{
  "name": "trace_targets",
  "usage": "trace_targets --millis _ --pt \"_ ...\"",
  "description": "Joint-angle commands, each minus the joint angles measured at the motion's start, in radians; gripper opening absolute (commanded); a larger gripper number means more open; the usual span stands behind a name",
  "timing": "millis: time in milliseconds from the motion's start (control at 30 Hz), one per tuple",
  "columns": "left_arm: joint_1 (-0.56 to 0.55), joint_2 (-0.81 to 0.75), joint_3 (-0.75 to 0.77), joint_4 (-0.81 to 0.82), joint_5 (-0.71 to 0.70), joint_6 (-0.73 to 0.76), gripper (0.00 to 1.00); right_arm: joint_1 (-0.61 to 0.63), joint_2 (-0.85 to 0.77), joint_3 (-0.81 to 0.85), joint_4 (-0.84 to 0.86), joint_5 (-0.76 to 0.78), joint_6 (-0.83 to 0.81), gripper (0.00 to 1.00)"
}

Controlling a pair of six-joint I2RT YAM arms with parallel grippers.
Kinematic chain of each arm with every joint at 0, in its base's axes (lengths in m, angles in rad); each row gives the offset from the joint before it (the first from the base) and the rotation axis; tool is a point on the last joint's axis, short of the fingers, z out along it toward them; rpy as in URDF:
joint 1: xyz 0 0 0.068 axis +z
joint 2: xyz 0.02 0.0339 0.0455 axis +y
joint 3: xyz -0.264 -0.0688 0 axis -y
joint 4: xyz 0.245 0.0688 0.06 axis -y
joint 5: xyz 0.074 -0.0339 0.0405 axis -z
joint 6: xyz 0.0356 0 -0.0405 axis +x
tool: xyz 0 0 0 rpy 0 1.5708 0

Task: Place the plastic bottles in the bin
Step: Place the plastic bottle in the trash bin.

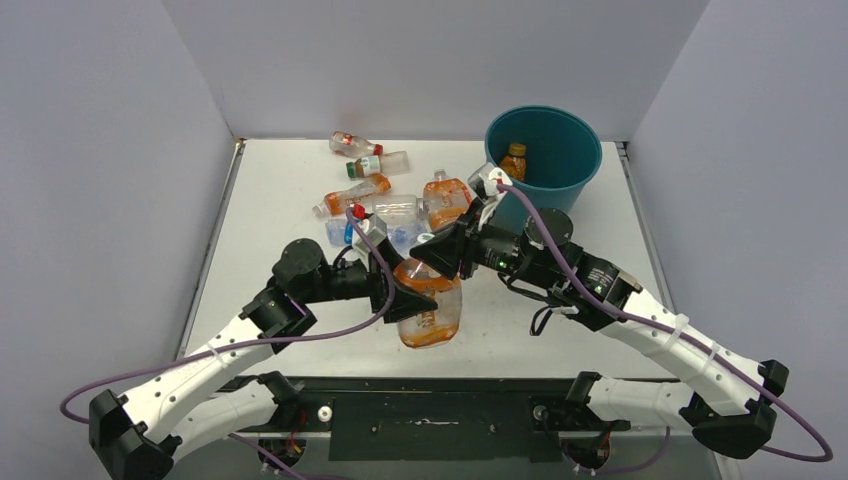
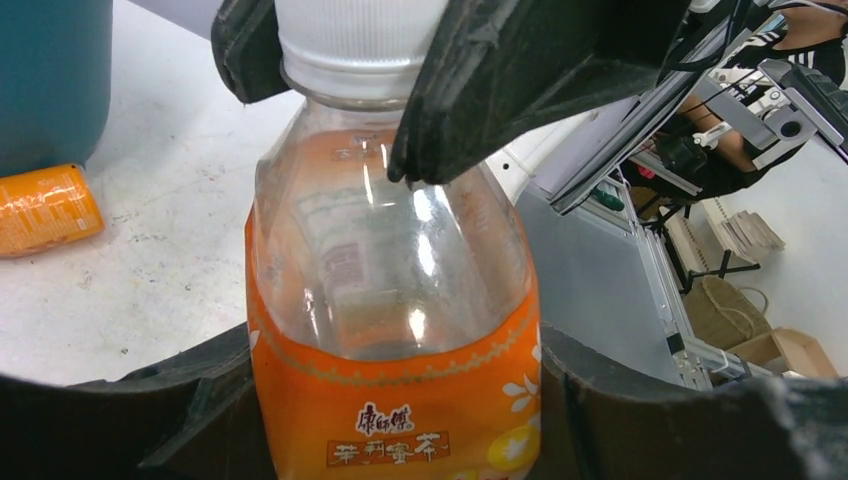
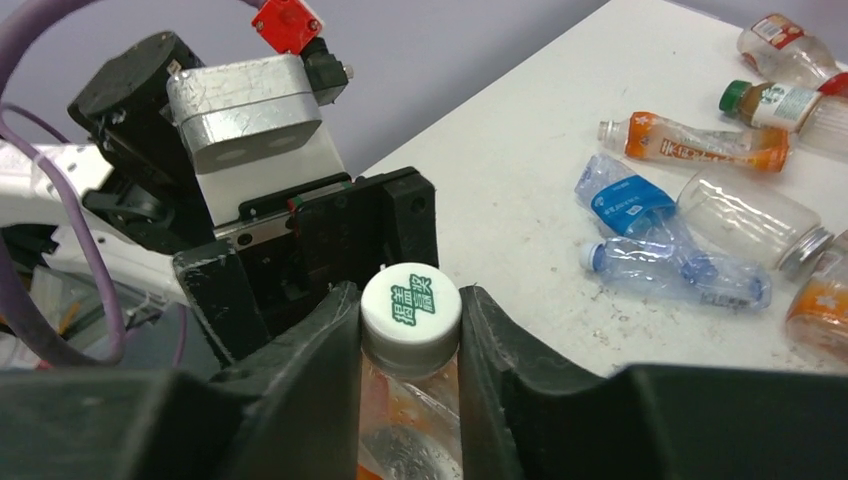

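Teal bin with one bottle inside

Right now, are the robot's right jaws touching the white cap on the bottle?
Touching. The right wrist view shows the jaws of the right gripper pressed against both sides of the white cap of the bottle, with no gap.

Nine bottles in all, seven of them lying loose. Four show orange: the big bottle, the bin bottle, a slim bottle, a squat bottle. Two show blue: a blue-label bottle and a crushed bottle. One red-cap bottle, one green-cap bottle, one bare bottle. One bin. One table. Two grippers, the left gripper and the right gripper
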Motion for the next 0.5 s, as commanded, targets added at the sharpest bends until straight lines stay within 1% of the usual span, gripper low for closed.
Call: trace_targets --millis 0,33,67,100,167,267,367,467 --pt "0.005 -0.026 0.057 0.049 -0.016 0.024 0.63 0.002 0.002 0.041 -0.003 0.015 -0.008 0.1" --pt "0.005 -0.035 0.052 0.048 -0.032 0.027 0.81 0.002 -0.002 0.04 -0.003 0.031 -0.005 0.06" --pt "0.005 -0.049 0.048 0.046 -0.063 0.032 1.0 0.002 -0.009 0.042 -0.003 0.05 -0.005 0.05" --pt "0.005 -0.066 0.04 0.04 -0.096 0.043 0.97 0.002 -0.016 0.047 -0.005 0.072 -0.011 0.05" --pt "0.005 -0.117 0.024 0.011 -0.19 0.077 0.96 0.002 -0.03 0.073 -0.021 0.146 -0.027 0.05" --pt "0.005 -0.21 0.021 -0.068 -0.381 0.206 0.96 0.001 -0.034 0.146 -0.065 0.333 -0.08 0.05" --pt "0.005 -0.284 0.041 -0.147 -0.659 0.335 0.96 -0.002 -0.004 0.246 -0.107 0.59 -0.147 0.05" --pt "0.006 -0.288 0.083 -0.247 -0.973 0.416 0.96 -0.024 0.043 0.333 -0.108 0.779 -0.205 0.05"
